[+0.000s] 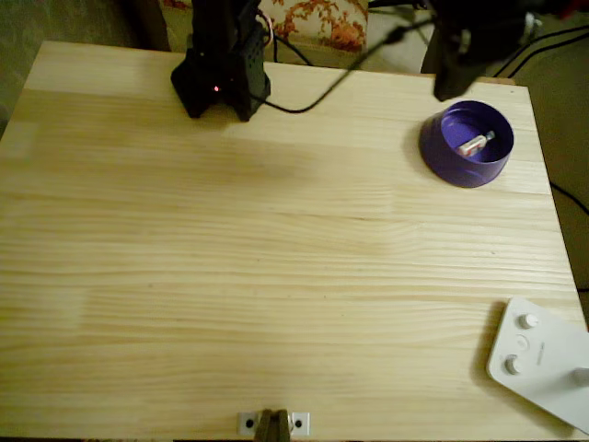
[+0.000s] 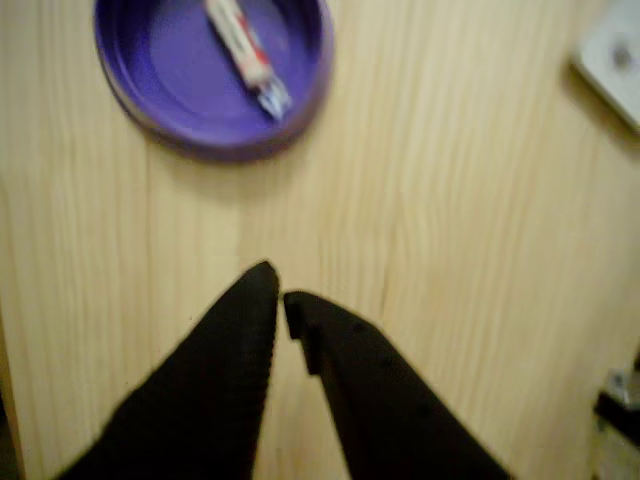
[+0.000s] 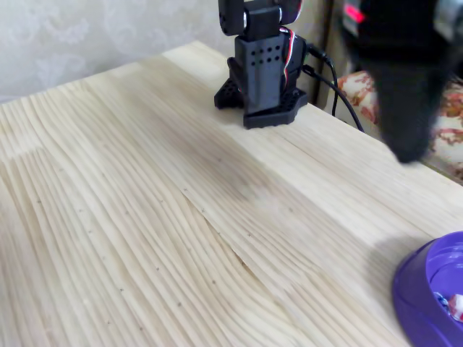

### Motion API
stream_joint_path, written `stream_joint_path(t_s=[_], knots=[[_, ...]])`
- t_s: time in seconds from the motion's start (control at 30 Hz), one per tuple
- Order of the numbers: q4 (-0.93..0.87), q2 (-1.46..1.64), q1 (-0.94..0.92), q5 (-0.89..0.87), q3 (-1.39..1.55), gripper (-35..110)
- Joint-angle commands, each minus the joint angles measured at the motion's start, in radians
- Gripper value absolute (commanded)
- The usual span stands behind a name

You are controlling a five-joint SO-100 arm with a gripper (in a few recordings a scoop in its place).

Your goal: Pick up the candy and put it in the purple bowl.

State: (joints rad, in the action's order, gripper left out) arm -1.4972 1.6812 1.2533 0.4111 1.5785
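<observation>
A: Start big. What carries it all?

B: A pale wooden worktop (image 1: 276, 276). The arm's black base (image 1: 221, 78) stands at its far edge in the overhead view, and a white device (image 1: 543, 364) lies at the near right corner.

A: And the purple bowl (image 1: 467, 145)?

B: Far right, with the candy (image 1: 476, 144) lying inside it. The task looks finished.

A: The hand (image 2: 281, 290)?

B: In the wrist view its fingers are nearly together, holding nothing, above bare wood clear of the bowl.

A: How would that candy handle?

B: Light, I'd judge, with a slippery, crinkly wrapper. Pinch across the firm middle, not the twisted ends.
</observation>
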Motion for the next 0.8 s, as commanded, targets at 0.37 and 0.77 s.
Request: stream_joint_path(t_s=[0.37, 0.77], knots=[[0.114, 0.652, -0.598, 0.081, 0.268, 0], [0.465, 1.080, -1.071, -0.135, 0.864, 0]])
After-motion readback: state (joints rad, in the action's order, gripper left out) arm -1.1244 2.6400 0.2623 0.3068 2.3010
